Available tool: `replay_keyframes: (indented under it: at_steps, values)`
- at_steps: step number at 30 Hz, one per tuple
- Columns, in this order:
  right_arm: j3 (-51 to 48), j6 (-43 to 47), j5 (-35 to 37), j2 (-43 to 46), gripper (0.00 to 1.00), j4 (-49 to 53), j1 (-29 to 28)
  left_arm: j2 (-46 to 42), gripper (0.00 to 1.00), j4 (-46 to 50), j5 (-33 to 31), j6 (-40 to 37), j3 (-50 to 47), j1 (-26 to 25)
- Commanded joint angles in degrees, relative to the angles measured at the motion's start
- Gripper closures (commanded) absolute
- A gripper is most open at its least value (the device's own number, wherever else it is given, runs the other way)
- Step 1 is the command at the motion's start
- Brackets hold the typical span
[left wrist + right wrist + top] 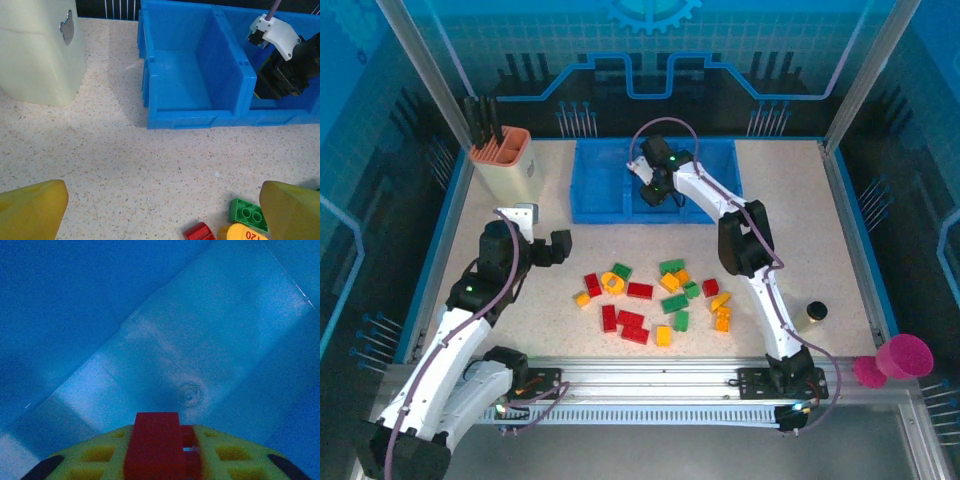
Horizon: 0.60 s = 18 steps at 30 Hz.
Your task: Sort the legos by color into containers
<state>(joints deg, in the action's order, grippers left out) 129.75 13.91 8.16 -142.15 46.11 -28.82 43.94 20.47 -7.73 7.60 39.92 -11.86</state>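
Right wrist: right hand (160,462) tight on red lego (155,437) above container floor (200,355); left hand (162,210) apart

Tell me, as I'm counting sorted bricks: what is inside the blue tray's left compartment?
The left compartment has a bare blue floor, with no bricks visible in it. Its near wall covers the strip of floor just behind it.
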Motion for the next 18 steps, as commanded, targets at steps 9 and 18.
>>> replay_keyframes:
  at_steps: [9, 18]
  values:
    - [-0.38, -1.50, -3.26, 5.50, 0.53, 3.11, -0.96, -1.05, 0.01, -0.05, 0.98, 0.78, 0.68, -0.23]
    - [-26.81, 15.00, -20.89, 29.07, 0.49, 0.57, -1.97, -2.62, 0.01, -0.50, 1.74, 0.34, 0.29, -0.27]
